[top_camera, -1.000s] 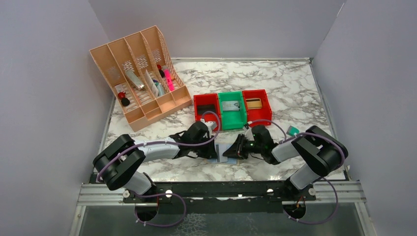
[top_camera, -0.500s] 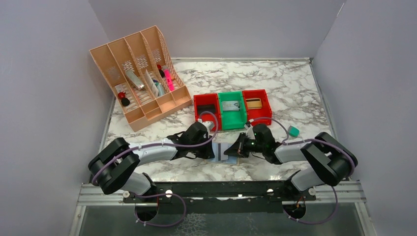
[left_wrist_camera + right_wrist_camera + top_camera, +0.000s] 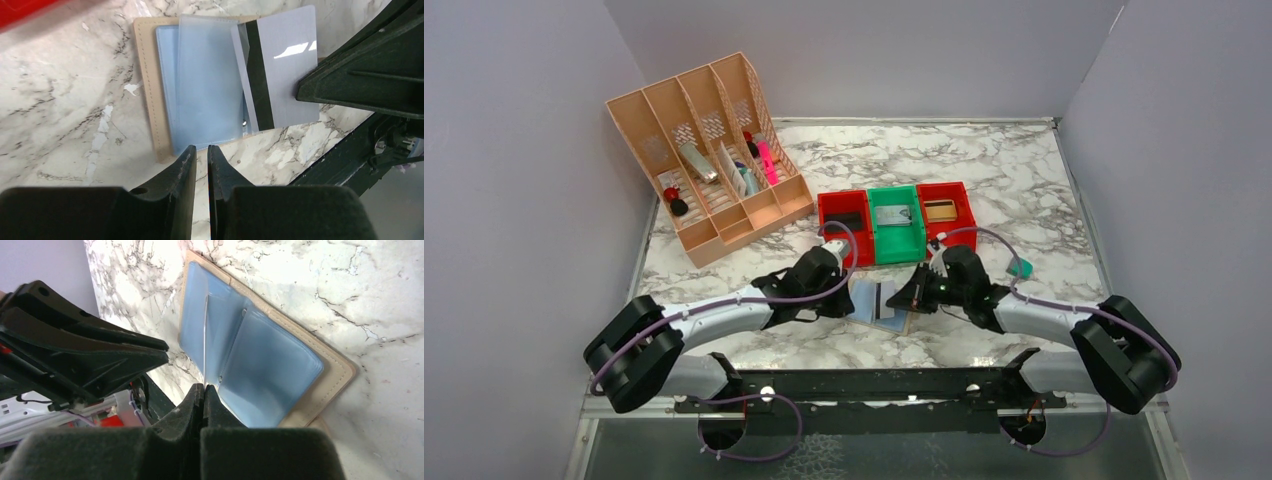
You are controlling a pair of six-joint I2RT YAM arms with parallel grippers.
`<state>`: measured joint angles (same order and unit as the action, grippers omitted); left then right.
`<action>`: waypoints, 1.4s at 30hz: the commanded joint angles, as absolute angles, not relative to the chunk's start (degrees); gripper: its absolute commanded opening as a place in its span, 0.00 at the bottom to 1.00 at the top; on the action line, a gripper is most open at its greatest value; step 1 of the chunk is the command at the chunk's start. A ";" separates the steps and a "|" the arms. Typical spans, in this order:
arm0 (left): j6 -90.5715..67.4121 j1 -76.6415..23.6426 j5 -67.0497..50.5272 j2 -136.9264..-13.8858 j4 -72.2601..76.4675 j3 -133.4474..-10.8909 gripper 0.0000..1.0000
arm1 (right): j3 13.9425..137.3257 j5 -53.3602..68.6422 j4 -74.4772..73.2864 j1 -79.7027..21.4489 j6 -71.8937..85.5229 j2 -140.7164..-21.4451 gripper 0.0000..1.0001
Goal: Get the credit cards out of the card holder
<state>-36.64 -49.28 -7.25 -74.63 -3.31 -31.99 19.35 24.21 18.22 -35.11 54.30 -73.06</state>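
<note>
The card holder (image 3: 864,298) lies open on the marble table, tan outside, pale blue panels up; it also shows in the left wrist view (image 3: 200,90) and the right wrist view (image 3: 270,365). My right gripper (image 3: 912,295) (image 3: 203,388) is shut on a grey card with a black stripe (image 3: 285,65), held on edge over the holder's middle; it appears edge-on in the right wrist view (image 3: 205,340). My left gripper (image 3: 845,296) (image 3: 200,150) is shut and empty, its tips just off the holder's left edge.
Red (image 3: 844,215), green (image 3: 896,218) and red (image 3: 945,210) bins stand in a row just behind the grippers. A tan slotted organizer (image 3: 709,160) stands at the back left. A small teal object (image 3: 1021,267) lies to the right. A black rail (image 3: 874,385) runs along the near edge.
Both arms' elbows have swung outward. The holder now lies wider open, and the striped card stands out over it in the right gripper.
</note>
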 commanded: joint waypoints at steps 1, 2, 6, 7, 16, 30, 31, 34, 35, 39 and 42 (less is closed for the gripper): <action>-36.74 -49.56 -2.30 -71.40 -5.22 -32.02 0.19 | 21.80 23.30 14.91 -34.63 50.27 -71.89 0.01; -36.78 -49.49 -1.76 -70.67 -5.55 -32.15 0.20 | 22.25 23.18 14.11 -34.63 49.83 -71.82 0.01; -37.75 -49.48 0.00 -68.03 -5.99 -31.01 0.26 | 24.54 20.38 9.01 -34.63 48.11 -71.01 0.01; -37.91 -49.56 0.12 -67.50 -5.71 -30.52 0.28 | 24.64 19.79 8.34 -34.63 48.10 -70.75 0.01; -39.91 -49.49 0.17 -67.89 -4.41 -28.63 0.49 | 29.20 19.40 1.52 -34.76 44.31 -73.61 0.01; -39.66 -49.63 -10.39 -75.02 0.09 -28.28 0.51 | 32.86 22.94 2.99 -37.20 42.55 -85.31 0.01; -39.64 -49.65 -10.71 -75.39 0.13 -28.30 0.50 | 32.87 23.58 3.74 -37.32 42.47 -85.72 0.01; -39.76 -49.80 -11.83 -75.52 0.31 -28.30 0.42 | 33.31 25.27 4.72 -37.65 41.36 -86.56 0.01; -39.95 -49.92 -12.12 -75.31 0.35 -28.22 0.39 | 33.70 25.48 4.39 -37.70 40.68 -86.64 0.01; -40.74 -50.62 -12.04 -72.52 0.27 -27.44 0.28 | 35.52 24.19 1.64 -37.71 38.49 -85.40 0.01; -41.12 -50.68 -10.14 -69.76 -0.57 -26.66 0.27 | 36.54 20.56 -1.49 -37.71 37.30 -83.00 0.01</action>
<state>-40.07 -49.98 -9.26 -73.73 -2.70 -27.51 34.79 23.81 3.38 -37.01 40.60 -85.08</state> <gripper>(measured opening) 0.273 0.015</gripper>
